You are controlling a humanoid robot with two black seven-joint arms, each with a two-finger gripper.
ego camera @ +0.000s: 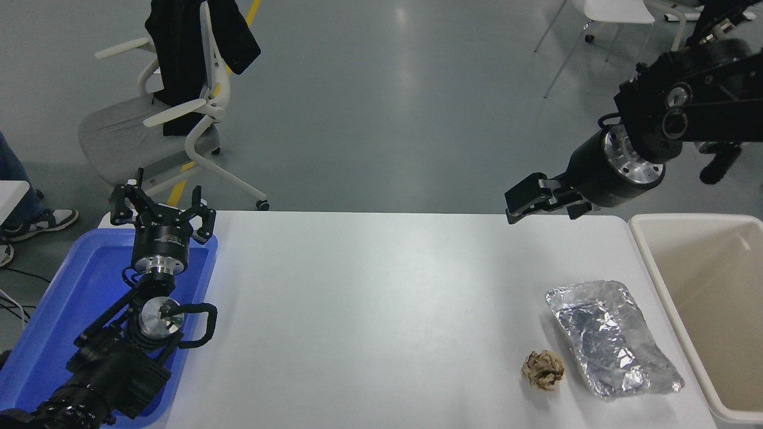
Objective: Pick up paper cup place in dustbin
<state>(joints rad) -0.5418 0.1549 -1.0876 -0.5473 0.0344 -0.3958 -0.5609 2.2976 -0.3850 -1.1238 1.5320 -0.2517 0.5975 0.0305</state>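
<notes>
At the left edge a blue tray (36,333) is seen on the white bench (369,310), its far corner near the bench's back edge. The left arm is parked over the tray, and the left pincer (161,210) is held above the tray's far right corner with its fingers spread wide, nothing between them. Behind it, on the grey floor, a white and grey chair (155,125) is draped with a black garment, and a shoe of a person is glimpsed at the far left.

The middle of the bench is bare. Toward the right front, a brown paper ball (543,370) lies just beside a crumpled sheet of foil (611,339), which is stretched slantwise toward the bench's right edge; whether the two touch cannot be told.

Above the bench's back edge the right arm is seen coming in from the upper right, and the right pincer (521,205) is pointed down and to the left, held in the air over the back right part of the bench. It carries nothing; whether it is released or clenched cannot be told.

The dustbin (647,262) stands against the bench's right end, its beige inside partly in view. The cup is nowhere to be seen, neither on the bench nor in the part of the dustbin that shows.
</notes>
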